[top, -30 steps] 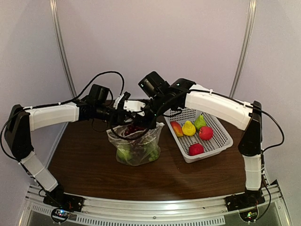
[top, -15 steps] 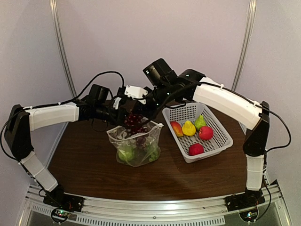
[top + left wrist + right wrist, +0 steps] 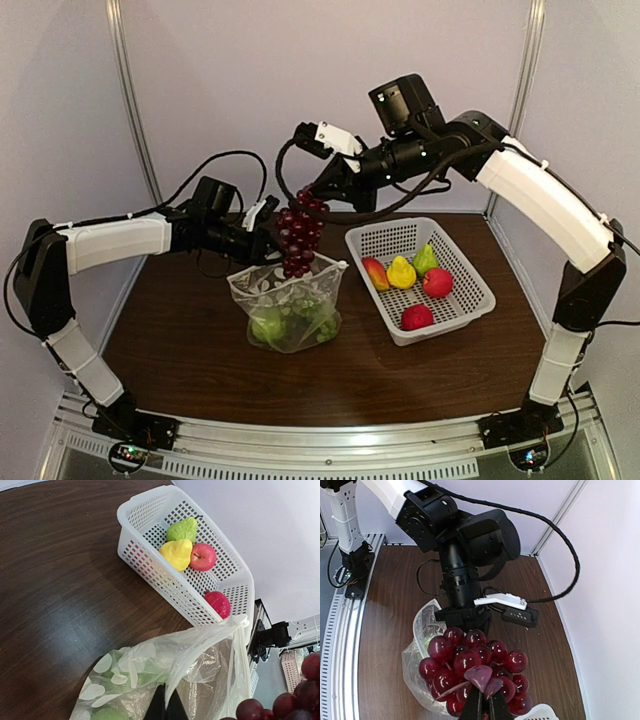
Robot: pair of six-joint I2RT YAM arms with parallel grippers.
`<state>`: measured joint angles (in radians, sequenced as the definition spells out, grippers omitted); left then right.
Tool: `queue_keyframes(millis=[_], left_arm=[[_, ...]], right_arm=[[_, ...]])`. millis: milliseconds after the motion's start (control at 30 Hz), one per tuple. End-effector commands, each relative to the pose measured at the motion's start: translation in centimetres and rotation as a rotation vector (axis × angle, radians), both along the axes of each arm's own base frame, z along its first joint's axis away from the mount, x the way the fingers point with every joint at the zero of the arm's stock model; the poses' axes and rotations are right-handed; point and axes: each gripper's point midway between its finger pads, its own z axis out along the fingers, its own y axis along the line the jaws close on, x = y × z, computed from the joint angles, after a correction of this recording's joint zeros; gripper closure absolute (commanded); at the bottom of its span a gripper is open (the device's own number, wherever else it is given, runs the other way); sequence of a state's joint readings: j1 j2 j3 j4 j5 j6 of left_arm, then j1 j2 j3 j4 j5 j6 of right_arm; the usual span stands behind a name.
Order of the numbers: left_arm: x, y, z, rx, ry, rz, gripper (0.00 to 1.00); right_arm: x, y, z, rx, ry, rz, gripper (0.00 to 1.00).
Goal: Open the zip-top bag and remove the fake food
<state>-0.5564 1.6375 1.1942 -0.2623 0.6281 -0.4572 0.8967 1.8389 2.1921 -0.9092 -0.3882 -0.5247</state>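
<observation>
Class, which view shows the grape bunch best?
Right wrist: the grape bunch fills mid-frame, grapes distinct. Top external shows it small, hanging above the zip-top bag; left wrist catches only a few grapes at its corner.

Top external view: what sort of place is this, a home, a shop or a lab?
Most likely a robot test booth in a lab, not a home: plain pale wall panels joined by metal posts, and a left arm and right arm bolted to a metal rail at the edge of a wooden table.
</observation>
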Motion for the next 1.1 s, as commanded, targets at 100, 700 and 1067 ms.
queue_keyframes(millis=[100, 700, 1067], left_arm=[[0.7, -0.2, -0.1, 0.026, -0.018, 0.0, 1.0], [0.3, -0.1, -0.1, 0.033, -0.007, -0.015, 1.0], [0.1, 0.0, -0.2, 0.034, -0.001, -0.015, 1.0]], right_arm=[[2.3, -7.0, 1.0, 0.02, 0.033, -0.113, 1.0], [5.6, -18.4, -10.9, -0.17, 0.14, -0.416, 1.0], [8.0, -19.2, -16.2, -0.217, 0.237, -0.468, 1.0]])
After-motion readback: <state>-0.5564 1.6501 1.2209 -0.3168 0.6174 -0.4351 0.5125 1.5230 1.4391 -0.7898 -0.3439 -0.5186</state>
